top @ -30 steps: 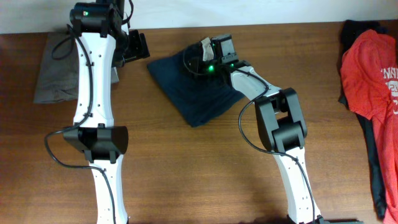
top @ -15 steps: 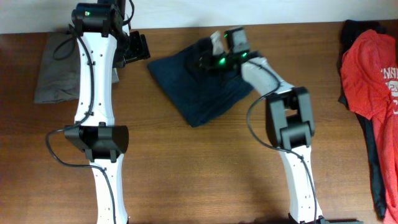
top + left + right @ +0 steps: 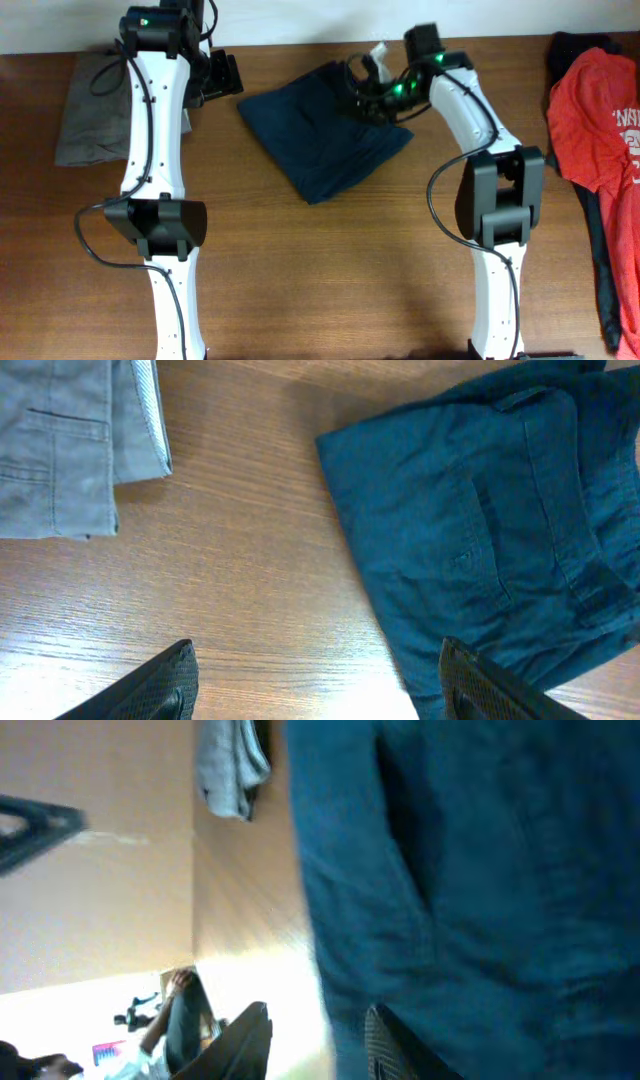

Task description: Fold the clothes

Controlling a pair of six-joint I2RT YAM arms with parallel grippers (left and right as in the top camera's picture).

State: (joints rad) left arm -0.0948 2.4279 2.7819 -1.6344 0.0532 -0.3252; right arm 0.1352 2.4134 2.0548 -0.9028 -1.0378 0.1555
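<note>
The dark navy garment (image 3: 325, 135) lies folded and flat on the table, a little behind its middle. In the left wrist view the navy garment (image 3: 480, 530) fills the right side. My left gripper (image 3: 320, 695) hangs open over bare wood between it and the grey-khaki garment (image 3: 60, 450). From overhead, my left gripper (image 3: 218, 75) is at the back left. My right gripper (image 3: 378, 58) hovers at the navy garment's far right corner, turned sideways. Its jaws (image 3: 318, 1012) stand apart with nothing between them, and navy cloth (image 3: 480, 870) lies behind one finger (image 3: 390, 1045).
The grey-khaki garment (image 3: 85, 110) lies folded at the back left. A red white-lettered T-shirt (image 3: 600, 110) rests on a dark garment (image 3: 605, 270) along the right edge. The table's back edge (image 3: 280, 44) meets a white wall.
My right arm swung right and up, off the top of the navy garment to its far right corner, and the wrist turned. The left arm stayed still.
</note>
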